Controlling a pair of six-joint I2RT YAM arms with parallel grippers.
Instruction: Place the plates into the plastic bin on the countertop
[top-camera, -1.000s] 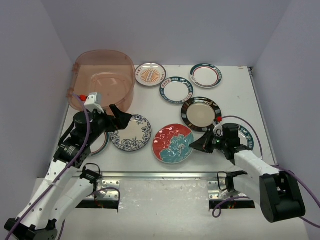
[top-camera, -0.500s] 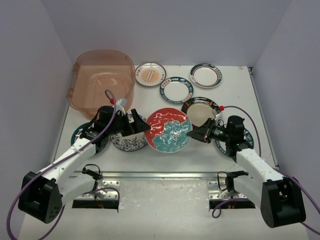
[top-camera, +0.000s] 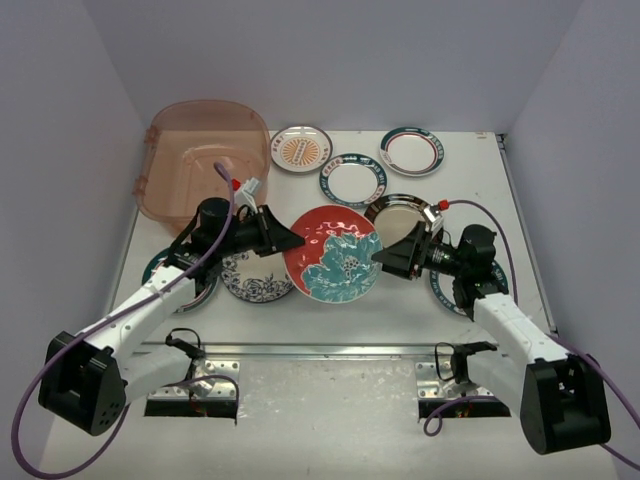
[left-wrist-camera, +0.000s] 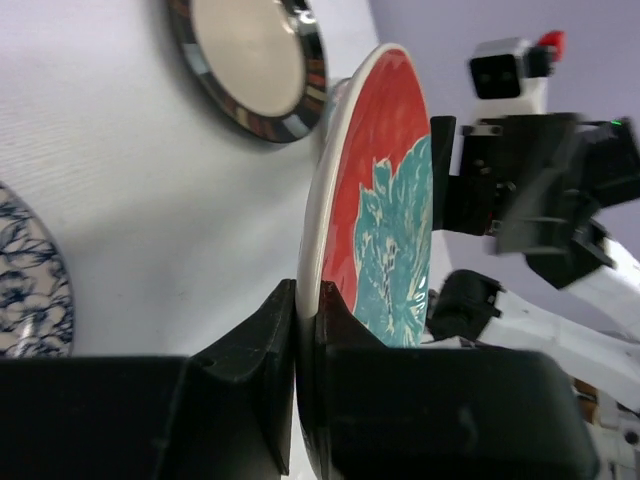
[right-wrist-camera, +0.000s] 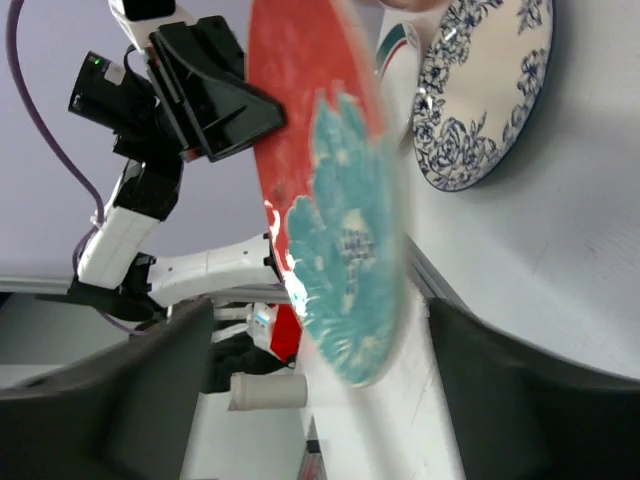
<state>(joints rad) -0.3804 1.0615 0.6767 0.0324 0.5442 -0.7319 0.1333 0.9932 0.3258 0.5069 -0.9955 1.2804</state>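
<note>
Dotting the white countertop (top-camera: 400, 320), patterned plates (top-camera: 352, 180) sit between pale lavender walls (top-camera: 330, 60).

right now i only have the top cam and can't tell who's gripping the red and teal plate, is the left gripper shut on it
observer: yes. the left wrist view shows the left gripper shut on the rim of the red-and-teal plate.
operator: and the right one, open or pinching
observer: open. in the right wrist view the right gripper has its fingers spread wide on either side of the plate, which is blurred there.
operator: how deep is the left grip
observer: deep. the plate's rim sits well in between the left fingers.
</note>
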